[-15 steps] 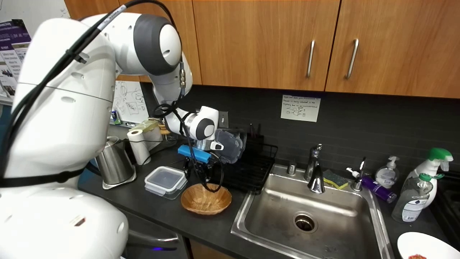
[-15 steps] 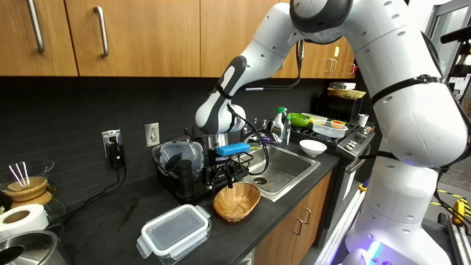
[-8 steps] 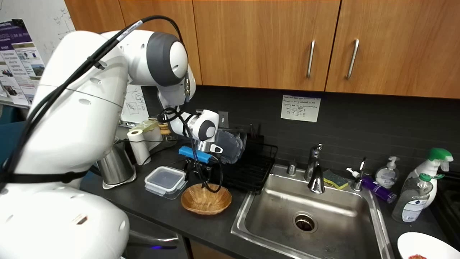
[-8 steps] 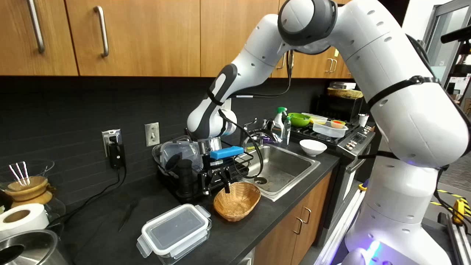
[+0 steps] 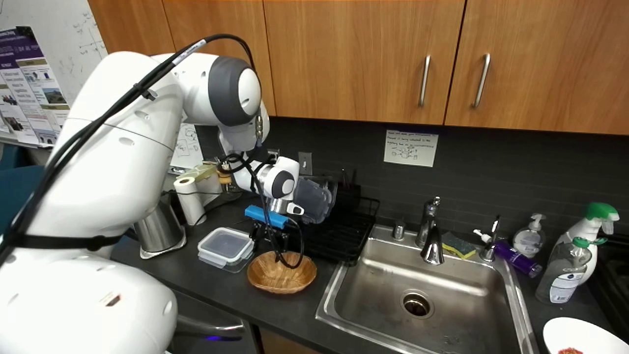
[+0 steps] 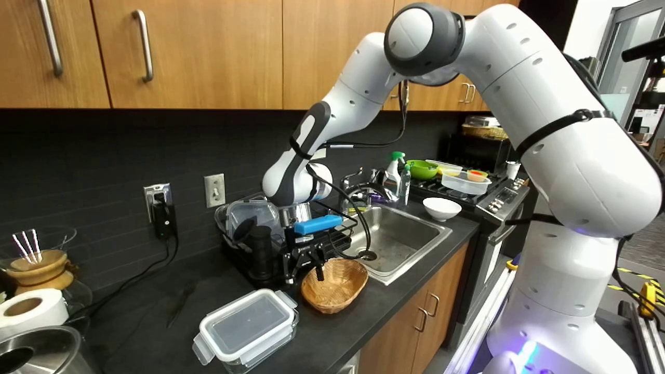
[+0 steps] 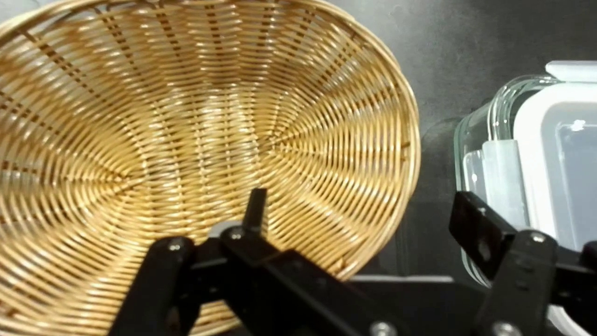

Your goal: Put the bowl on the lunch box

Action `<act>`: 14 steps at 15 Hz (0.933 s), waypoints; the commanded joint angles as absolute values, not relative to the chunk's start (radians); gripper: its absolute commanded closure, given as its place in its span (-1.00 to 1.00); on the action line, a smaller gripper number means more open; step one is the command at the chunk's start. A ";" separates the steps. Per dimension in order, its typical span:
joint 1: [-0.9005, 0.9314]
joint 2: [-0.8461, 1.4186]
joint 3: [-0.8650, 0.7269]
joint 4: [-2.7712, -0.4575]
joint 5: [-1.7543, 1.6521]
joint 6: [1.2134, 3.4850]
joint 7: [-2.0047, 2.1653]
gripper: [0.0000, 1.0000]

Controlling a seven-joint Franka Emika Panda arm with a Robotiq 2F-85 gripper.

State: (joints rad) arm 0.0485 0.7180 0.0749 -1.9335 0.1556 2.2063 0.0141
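Observation:
The bowl [image 7: 205,126] is a light-brown woven bowl, upright on the dark counter in both exterior views. Beside it stands the lunch box [image 6: 248,326], a clear container with a white-rimmed translucent lid. My gripper [image 7: 360,198] is open and holds nothing. In the wrist view one of its fingers [image 7: 255,210] overlaps the bowl's inside, and the opposite finger lies in front of the lunch box's near side, so the bowl's rim passes between them. Whether the first finger is below the rim cannot be told. In an exterior view, cables partly hide the gripper above the bowl [image 5: 281,280].
A black dish rack [image 5: 339,236] with containers stands right behind the gripper. The steel sink [image 6: 410,249] lies beyond the bowl. A steel pitcher [image 5: 158,228] and a paper roll [image 5: 189,199] stand past the lunch box. A white dish [image 6: 441,208] sits near the stove.
The arm has come down, and the open gripper is lower and slightly nearer the lunch box. The bowl and the lunch box have stayed in place.

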 commanded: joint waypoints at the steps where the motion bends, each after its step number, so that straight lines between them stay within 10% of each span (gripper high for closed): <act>1: 0.125 0.675 0.051 -2.055 0.130 2.444 0.129 -1.00; 14: 0.253 0.702 -0.031 -2.151 0.057 2.756 0.284 -1.00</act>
State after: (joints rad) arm 0.2302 0.7111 -0.0105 -2.1180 0.0804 2.7118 0.2490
